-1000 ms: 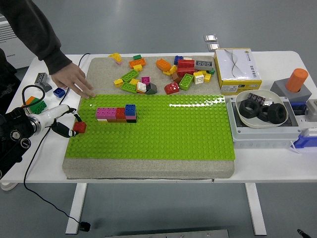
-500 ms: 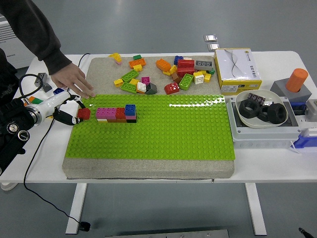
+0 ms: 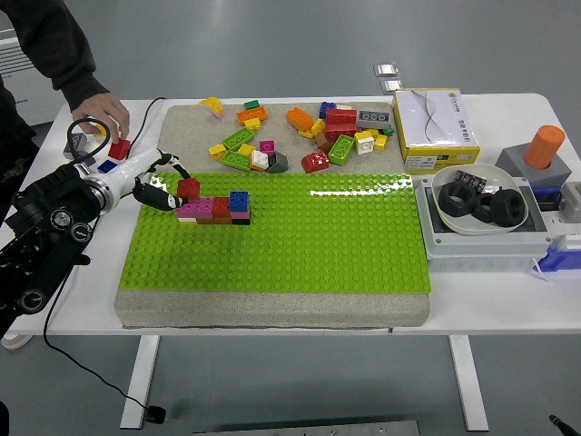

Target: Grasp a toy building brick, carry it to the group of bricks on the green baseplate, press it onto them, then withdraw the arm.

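Note:
My left hand [image 3: 171,184] holds a red brick [image 3: 189,189] just above the left end of the brick group [image 3: 216,208] on the green baseplate [image 3: 290,245]. That group is a short row of pink, red, blue and dark bricks near the plate's back left. The fingers curl around the red brick from the left. A person's hand [image 3: 102,113] at the far left grips another red brick [image 3: 119,148] on the table. My right arm is out of sight.
Several loose bricks [image 3: 300,136] lie on the grey slab behind the baseplate. A yellow and white box [image 3: 434,127] stands at the back right. A bowl of black rings [image 3: 477,204] sits on a grey case, beside an orange cylinder [image 3: 543,145].
My left hand carried the red brick up and to the right, from the plate's left edge to the brick group. The person's hand pulled back off the plate to the small bricks at the far left.

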Robot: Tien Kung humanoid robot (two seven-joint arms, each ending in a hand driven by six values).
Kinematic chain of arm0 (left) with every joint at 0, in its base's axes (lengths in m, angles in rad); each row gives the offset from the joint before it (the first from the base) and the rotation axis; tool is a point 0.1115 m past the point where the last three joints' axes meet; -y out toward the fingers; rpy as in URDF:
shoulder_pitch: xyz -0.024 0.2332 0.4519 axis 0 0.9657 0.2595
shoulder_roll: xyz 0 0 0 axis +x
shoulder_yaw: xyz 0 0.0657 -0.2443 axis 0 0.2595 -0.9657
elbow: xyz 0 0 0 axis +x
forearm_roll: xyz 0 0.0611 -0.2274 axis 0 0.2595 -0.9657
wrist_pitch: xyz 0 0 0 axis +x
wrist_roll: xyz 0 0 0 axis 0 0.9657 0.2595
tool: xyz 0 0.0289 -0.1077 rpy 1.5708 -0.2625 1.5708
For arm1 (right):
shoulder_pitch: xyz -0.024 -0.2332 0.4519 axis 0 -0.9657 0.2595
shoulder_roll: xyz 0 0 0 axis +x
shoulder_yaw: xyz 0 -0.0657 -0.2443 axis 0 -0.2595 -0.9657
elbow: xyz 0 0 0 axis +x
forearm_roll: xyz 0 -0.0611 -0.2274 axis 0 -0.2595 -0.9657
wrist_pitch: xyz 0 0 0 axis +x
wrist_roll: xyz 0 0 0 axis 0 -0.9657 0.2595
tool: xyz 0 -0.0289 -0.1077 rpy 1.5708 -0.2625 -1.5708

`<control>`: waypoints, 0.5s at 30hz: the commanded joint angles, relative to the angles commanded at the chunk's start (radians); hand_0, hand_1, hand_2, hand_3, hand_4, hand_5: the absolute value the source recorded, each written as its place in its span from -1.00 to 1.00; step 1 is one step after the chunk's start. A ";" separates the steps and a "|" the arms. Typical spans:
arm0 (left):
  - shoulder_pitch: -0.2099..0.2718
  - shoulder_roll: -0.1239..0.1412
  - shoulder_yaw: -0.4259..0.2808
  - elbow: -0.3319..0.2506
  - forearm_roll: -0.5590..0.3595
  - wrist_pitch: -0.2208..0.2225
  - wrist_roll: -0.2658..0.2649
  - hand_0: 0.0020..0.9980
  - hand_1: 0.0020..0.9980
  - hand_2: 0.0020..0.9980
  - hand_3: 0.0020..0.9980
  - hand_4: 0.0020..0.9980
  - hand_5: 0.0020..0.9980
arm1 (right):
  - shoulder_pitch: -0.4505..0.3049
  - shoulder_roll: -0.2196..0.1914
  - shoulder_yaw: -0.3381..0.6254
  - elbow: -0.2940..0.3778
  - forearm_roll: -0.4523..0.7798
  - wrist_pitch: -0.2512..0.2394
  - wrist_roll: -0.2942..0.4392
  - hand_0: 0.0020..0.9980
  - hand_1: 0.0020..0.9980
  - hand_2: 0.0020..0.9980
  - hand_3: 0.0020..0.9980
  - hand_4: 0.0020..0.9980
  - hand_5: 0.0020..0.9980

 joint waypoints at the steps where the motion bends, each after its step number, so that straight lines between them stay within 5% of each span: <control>1: -0.002 -0.006 0.001 0.003 0.002 0.000 0.004 0.90 0.95 0.89 -0.02 0.50 -1.00 | 0.000 0.000 0.000 0.000 0.000 0.000 0.000 0.04 0.26 0.46 0.61 0.80 0.94; 15: -0.030 -0.050 0.030 0.056 0.012 0.002 0.019 0.90 0.95 0.88 -0.02 0.50 -1.00 | 0.004 -0.002 -0.006 0.000 -0.001 0.001 -0.001 0.04 0.24 0.46 0.61 0.81 0.94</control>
